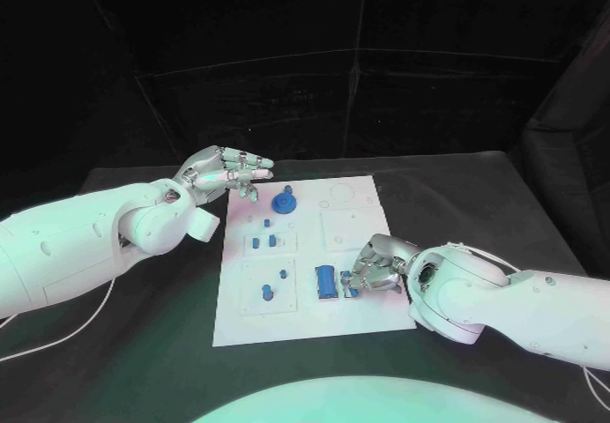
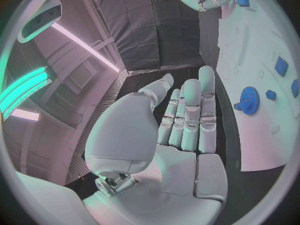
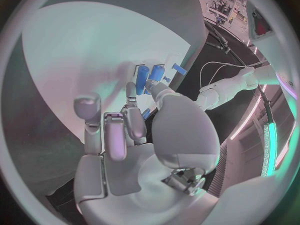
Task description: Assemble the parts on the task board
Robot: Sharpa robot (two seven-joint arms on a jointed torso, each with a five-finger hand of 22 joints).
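Your right hand pinches the blue cylinder on the task board — your left hand hovers, fingers spread and holding nothing.

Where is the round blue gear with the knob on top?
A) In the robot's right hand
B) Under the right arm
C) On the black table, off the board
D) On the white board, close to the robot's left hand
D: the blue gear sits on the far part of the task board, just beside the left hand, whose fingers are apart and hold nothing.
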